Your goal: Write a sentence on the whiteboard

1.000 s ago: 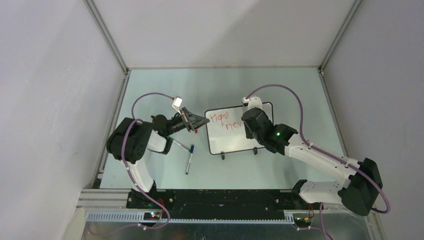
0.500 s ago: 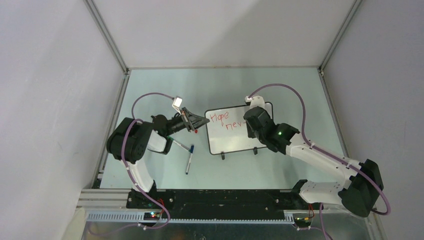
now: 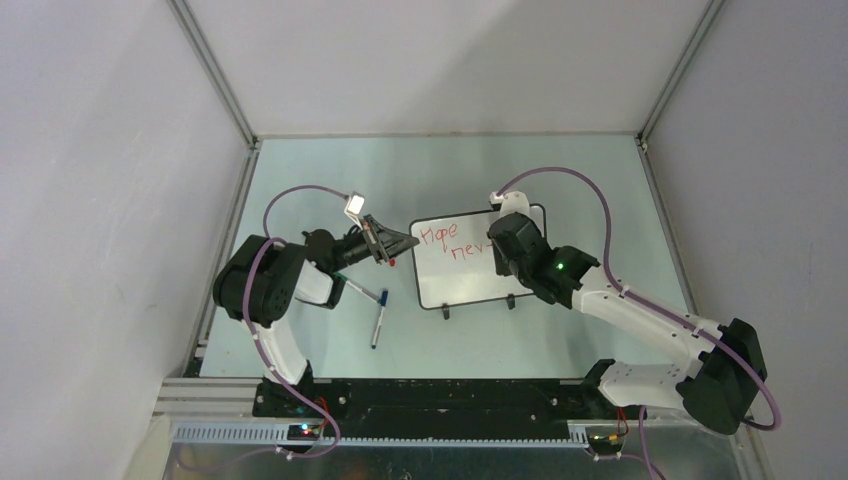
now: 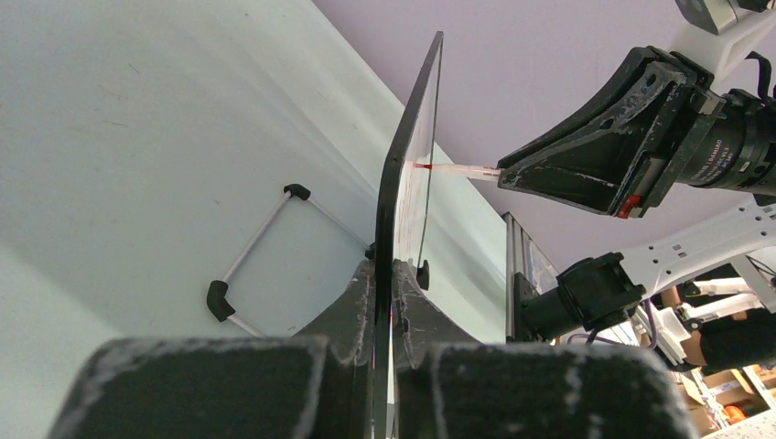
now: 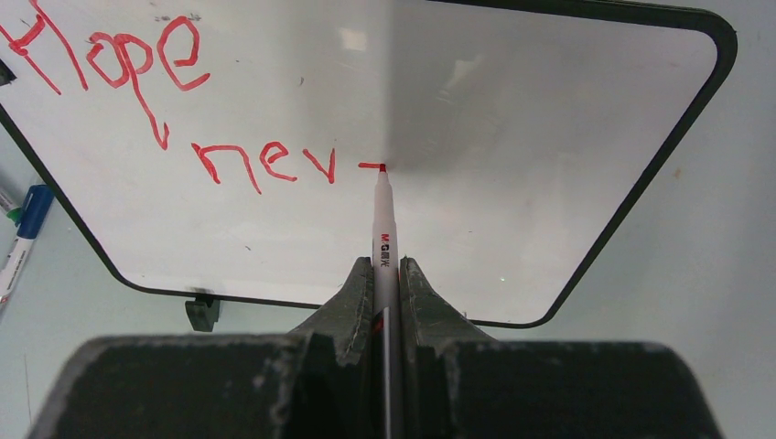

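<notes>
Board [image 3: 465, 282] sits mid-counter [image 3: 330, 180] between the two arms, its face showing to the top camera and its two black feet at its near edge. Left gripper [image 4: 384, 274] is closed narrow on the board's left edge: in the left wrist view we see the board edge-on, with one finger [image 4: 357, 288] against each side of the frame. Right gripper [image 5: 386, 270] is clamped on a red marker [image 5: 382, 224], whose barrel runs straight out between the fingers. The marker tip touches the board face at the right end of a short red dash. Writing [image 5: 274, 163] on the board is in red, thin strokes: "Hope" at the upper left, then "nev" one step lower and to the right, followed by the dash under the tip. We note the sentence is unfinished; the right half of the board is bare white, with a grey shadow around the tip. From the left wrist camera we see the right gripper coming in from the right, roughly square to the board face, with the marker bridging the gap to the glossy surface. A blue-capped pen [image 3: 379, 318] lies on the counter left of the board, near the left arm's elbow and apart from both grippers; its cap also shows at the left edge of the right wrist view. One black foot [image 5: 201, 311] shows below the board's lower frame in that same view.
</notes>
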Available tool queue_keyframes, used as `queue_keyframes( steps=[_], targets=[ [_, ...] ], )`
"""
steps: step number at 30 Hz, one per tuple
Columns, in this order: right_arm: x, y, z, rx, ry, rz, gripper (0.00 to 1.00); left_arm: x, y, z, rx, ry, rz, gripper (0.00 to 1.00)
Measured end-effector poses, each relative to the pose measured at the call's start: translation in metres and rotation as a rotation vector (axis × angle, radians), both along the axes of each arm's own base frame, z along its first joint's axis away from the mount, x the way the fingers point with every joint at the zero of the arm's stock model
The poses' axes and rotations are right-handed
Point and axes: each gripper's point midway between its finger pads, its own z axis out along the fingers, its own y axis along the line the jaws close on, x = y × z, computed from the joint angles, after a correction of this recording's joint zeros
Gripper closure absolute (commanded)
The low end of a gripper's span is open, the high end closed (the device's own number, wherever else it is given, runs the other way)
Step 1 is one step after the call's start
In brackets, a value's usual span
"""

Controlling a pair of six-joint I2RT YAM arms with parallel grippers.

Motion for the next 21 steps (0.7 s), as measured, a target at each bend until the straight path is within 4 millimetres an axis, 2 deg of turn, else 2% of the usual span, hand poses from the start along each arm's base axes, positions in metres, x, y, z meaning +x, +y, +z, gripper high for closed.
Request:
queue_keyframes(
  steps=[21],
  targets=[
    [0.0047, 0.0051, 0.0054, 0.011, -0.012, 0.007, 1.00, 0.0001, 0.0000, -0.0001, 0.000, 0.000, 0.000, 1.00]
  ],
)
